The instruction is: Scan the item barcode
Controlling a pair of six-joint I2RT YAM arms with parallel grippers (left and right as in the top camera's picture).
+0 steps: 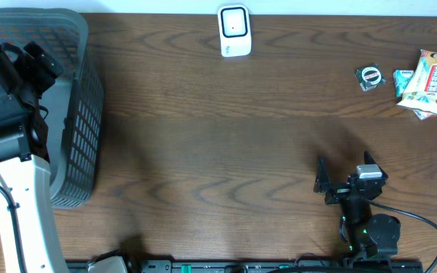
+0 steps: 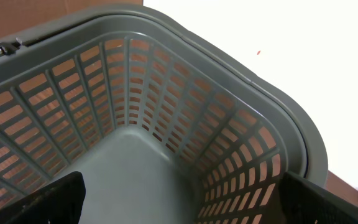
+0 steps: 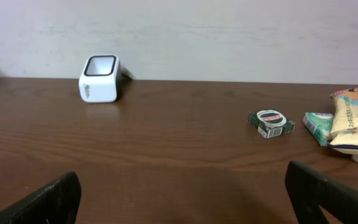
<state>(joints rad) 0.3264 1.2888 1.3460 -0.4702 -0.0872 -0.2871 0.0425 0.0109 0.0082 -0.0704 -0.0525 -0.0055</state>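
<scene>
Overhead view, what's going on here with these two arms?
Nothing is held yet. The left tool hangs open over the grey basket, and the right tool sits open low over the table, facing the white scanner. The small box and the packets lie untouched beyond the right tool.

The basket [image 1: 82, 114] sits at the left end of the table [image 1: 203, 152]. The scanner [image 1: 234, 31] stands at the far edge, about the middle. Well off to its right lies a small box [image 1: 370, 76], and near that, at the right edge, packets [image 1: 431, 82] overlap in a pile.
</scene>
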